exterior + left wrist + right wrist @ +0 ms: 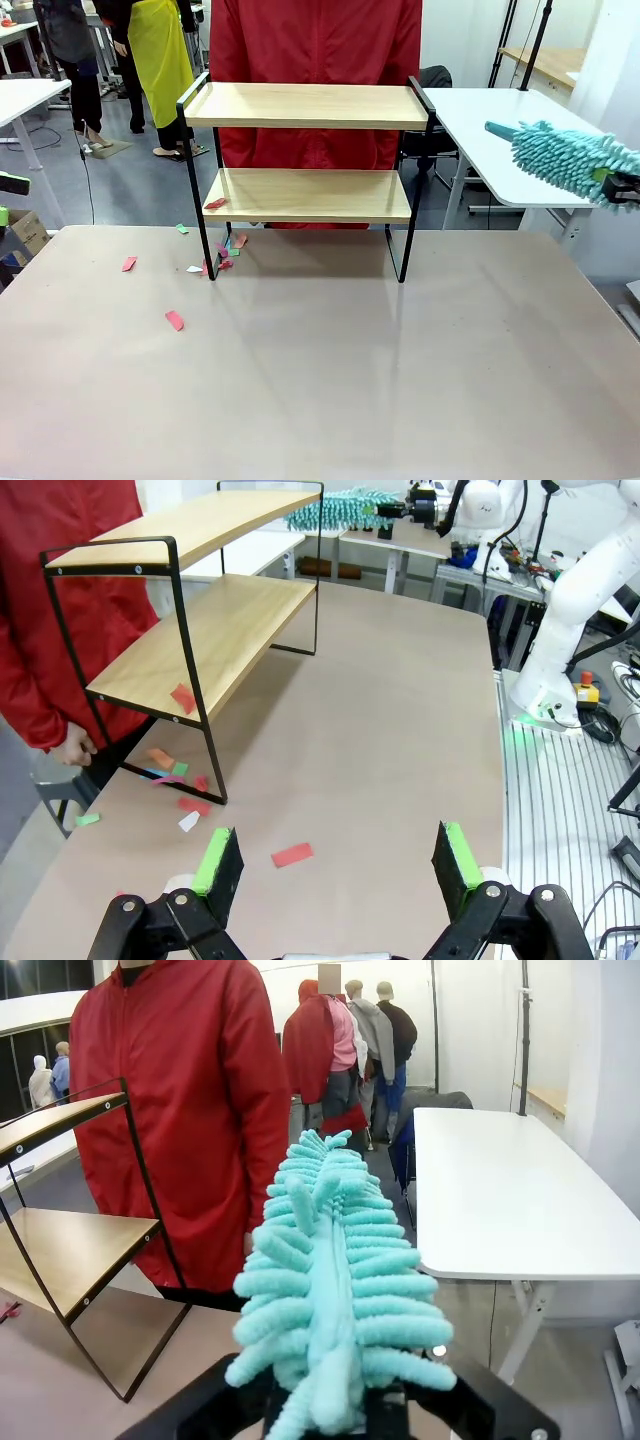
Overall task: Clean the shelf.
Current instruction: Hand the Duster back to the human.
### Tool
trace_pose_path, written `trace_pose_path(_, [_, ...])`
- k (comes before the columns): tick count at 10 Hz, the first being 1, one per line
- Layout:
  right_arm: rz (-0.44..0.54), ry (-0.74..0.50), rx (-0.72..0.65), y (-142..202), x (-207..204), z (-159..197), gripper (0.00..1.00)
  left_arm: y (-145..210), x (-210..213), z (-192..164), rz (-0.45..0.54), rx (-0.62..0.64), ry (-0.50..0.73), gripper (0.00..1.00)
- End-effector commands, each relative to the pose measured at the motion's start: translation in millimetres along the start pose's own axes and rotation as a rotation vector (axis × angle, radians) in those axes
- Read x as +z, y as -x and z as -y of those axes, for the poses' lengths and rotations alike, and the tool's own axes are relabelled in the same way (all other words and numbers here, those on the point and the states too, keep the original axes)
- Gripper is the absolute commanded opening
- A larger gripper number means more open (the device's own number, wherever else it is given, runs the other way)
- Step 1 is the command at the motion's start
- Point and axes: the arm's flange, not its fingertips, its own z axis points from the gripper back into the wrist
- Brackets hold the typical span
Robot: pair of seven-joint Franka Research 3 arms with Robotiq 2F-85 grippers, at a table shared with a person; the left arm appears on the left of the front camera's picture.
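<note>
My worry from here is the shelf [305,150] itself: it stands light on thin legs at the far side of the counter [320,370], just in front of a person in red [315,40], and a hard sideways sweep with the duster [565,158] could shove or tip it toward them. One red scrap [215,204] lies on the lower board at its left end; a careless stroke would only flick it down among the other scraps [225,255] around the left front leg, or off the counter. My right pincer [335,1415] is clamped on the duster's fluffy head, holding it up off to the shelf's right, clear of it. My left pincer [338,858] hangs wide open over the counter, empty, touching nothing, near a red scrap.
</note>
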Motion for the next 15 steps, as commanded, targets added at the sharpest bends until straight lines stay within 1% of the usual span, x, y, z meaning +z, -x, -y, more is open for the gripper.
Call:
trace_pose_path(1, [0.005,0.003,-0.011,-3.7,0.6,-1.1,0.16,-2.7,1.4,0.2,0.014,-0.001,0.002,1.0])
trace_pose_path(15, [0.005,0.003,-0.011,-3.7,0.6,-1.1,0.16,-2.7,1.4,0.2,0.014,-0.001,0.002,1.0])
